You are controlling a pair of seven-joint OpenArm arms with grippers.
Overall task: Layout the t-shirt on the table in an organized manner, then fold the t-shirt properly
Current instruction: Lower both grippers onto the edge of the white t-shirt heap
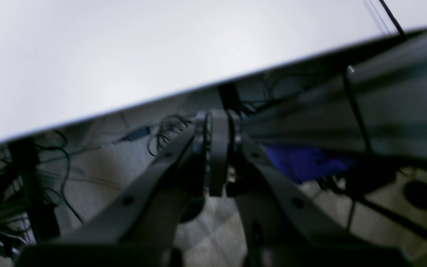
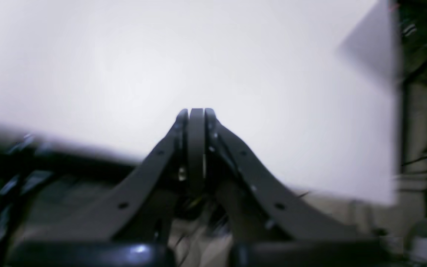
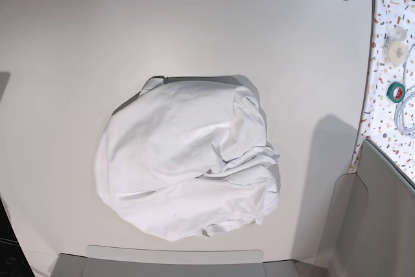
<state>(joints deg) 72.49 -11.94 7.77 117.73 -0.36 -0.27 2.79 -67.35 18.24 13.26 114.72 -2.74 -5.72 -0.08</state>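
The white t-shirt [image 3: 185, 160] lies crumpled in a rounded heap at the middle of the off-white table [image 3: 292, 43], with folds bunched at its right side. Only the tip of my right gripper shows in the base view, at the top left edge. In the left wrist view my left gripper [image 1: 219, 118] is shut on nothing and points past the table [image 1: 124, 55] edge, below its level. In the right wrist view my right gripper [image 2: 197, 111] is shut and empty, with the bare table [image 2: 124, 74] behind it. No wrist view shows the shirt.
A speckled terrazzo panel [image 3: 389, 82] at the right carries tape rolls [image 3: 394, 42], a green roll [image 3: 396, 91] and a white cable [image 3: 405, 118]. Grey panels stand at the front edge [image 3: 175, 257] and right corner [image 3: 382, 225]. Cables [image 1: 165, 131] hang under the table.
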